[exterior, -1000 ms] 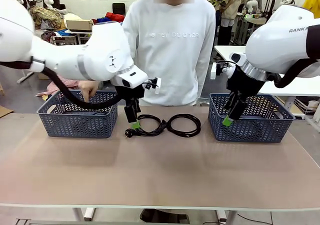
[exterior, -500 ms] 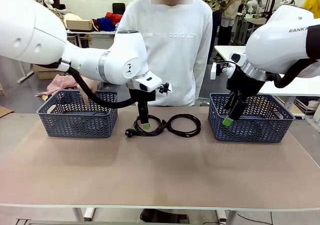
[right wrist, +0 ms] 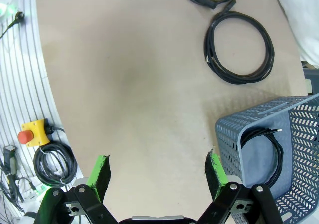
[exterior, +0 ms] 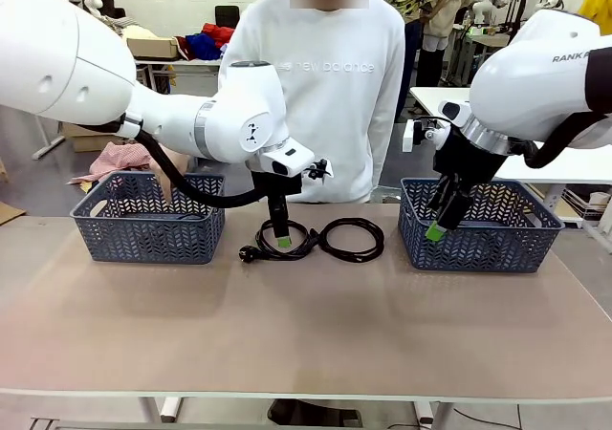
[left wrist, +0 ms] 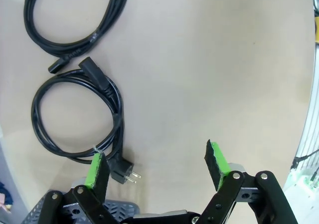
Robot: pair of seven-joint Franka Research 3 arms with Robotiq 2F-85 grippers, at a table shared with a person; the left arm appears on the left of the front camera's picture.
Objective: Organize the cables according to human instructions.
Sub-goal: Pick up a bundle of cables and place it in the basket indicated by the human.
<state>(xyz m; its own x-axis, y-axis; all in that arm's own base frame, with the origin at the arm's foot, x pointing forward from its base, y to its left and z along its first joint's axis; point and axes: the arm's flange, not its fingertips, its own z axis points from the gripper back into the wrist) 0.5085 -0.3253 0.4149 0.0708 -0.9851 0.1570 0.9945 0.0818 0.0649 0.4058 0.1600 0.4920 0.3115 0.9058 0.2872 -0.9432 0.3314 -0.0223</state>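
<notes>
Left end effector shifted right over cable, spread wide, empty, right end effector unmoved, also spread wide, empty

Left arm has swung from the left basket side toward the middle of the table. One second ago the left hand hung by the plug end of the left coiled cable. Half a second ago it had crossed onto the coil. Now it stands slightly further along, low over the loop. Most of the travel fell in the first half second. The arm's upper link bulks larger at the upper left of the front view. The person's hand, earlier at the left basket's far rim, is now partly covered by the arm. The person has shifted slightly toward the robot's left.
</notes>
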